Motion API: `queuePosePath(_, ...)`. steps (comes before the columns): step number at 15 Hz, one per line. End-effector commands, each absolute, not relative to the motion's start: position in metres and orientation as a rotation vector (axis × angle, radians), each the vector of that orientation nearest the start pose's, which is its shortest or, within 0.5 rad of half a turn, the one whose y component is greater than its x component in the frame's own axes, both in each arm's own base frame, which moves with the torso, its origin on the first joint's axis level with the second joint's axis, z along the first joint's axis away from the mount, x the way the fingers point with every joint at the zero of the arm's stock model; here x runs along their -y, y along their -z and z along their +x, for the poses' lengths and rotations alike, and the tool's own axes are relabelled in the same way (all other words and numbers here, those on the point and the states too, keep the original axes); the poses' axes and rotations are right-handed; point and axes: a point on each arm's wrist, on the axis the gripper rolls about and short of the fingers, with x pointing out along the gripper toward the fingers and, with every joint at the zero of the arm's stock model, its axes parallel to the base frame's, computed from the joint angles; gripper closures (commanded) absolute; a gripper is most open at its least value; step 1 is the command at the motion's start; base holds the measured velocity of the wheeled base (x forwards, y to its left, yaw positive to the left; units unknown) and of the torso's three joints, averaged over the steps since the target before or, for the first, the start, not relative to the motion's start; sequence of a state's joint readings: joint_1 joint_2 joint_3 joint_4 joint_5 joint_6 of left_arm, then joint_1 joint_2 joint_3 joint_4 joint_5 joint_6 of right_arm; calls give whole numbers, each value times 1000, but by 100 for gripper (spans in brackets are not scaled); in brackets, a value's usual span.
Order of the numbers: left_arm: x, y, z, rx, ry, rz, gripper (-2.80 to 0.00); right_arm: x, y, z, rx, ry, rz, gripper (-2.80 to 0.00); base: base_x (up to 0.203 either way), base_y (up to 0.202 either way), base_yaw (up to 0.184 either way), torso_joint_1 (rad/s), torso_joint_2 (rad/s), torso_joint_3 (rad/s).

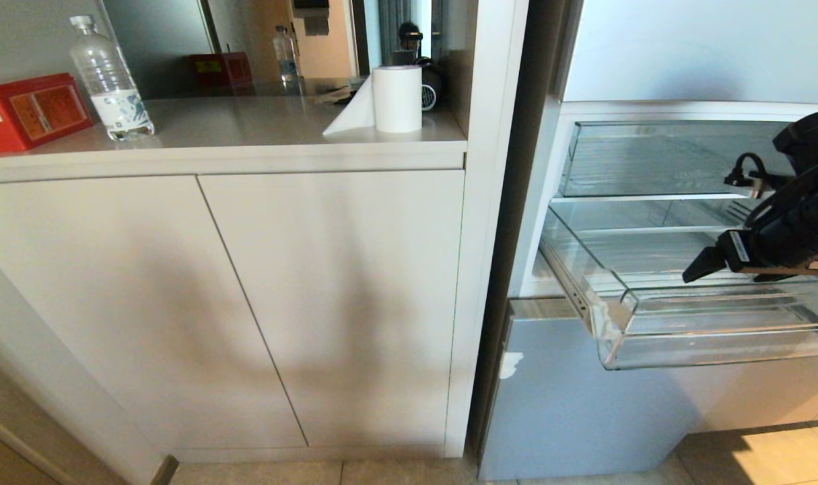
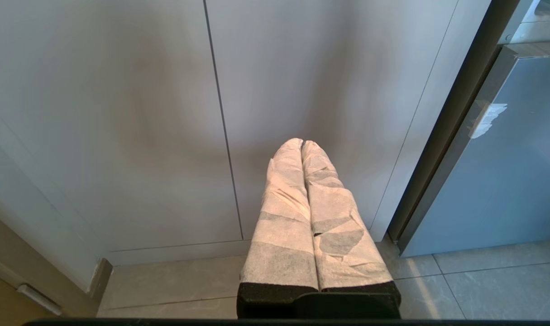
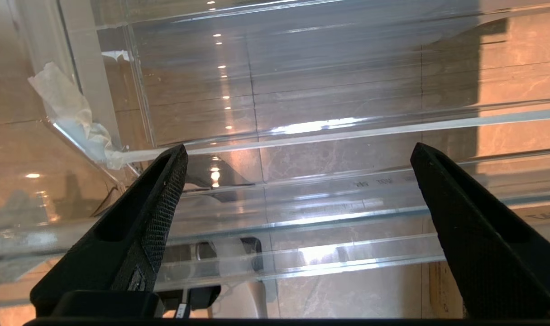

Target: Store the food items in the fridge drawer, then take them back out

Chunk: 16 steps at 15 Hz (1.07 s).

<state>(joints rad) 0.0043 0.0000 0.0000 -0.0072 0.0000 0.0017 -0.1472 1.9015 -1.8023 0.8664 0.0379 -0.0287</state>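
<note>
The fridge drawer, a clear plastic bin with a flared front wall, stands pulled out from the fridge on the right of the head view. My right gripper hangs over its front part, reaching in from the right edge. In the right wrist view the right gripper is open with nothing between its black fingers, and the drawer's clear front wall and floor tiles show below. No food items are in view. My left gripper, wrapped in white tape, is shut and empty, low in front of the cabinet doors.
A shallower clear tray sits above the drawer, a pale blue fridge panel below it. White cabinet doors fill the left. On the counter stand a water bottle, a red box and a paper roll.
</note>
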Motion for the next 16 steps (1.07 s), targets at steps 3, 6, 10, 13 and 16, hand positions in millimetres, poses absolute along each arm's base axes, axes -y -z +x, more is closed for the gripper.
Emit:
queuePosePath(3, 0, -76, -23, 8, -5, 2, 0, 47, -258, 319, -983, 86, 64, -280, 0, 0, 0, 0, 0, 0)
queuePosePath(6, 0, -76, -23, 8, -5, 2, 0, 47, -259, 322, -953, 84, 71, -280, 0, 0, 0, 0, 0, 0)
queuePosePath(10, 0, -76, -23, 8, -5, 2, 0, 45, -271, 327, -803, 23, 97, -280, 0, 0, 0, 0, 0, 0)
queuePosePath(13, 0, -76, -23, 6, -5, 2, 0, 40, -287, 297, -765, -13, 106, -280, 0, 0, 0, 0, 0, 0)
queuePosePath(16, 0, -76, -23, 6, -5, 2, 0, 32, -306, 245, -702, -46, 108, -280, 0, 0, 0, 0, 0, 0)
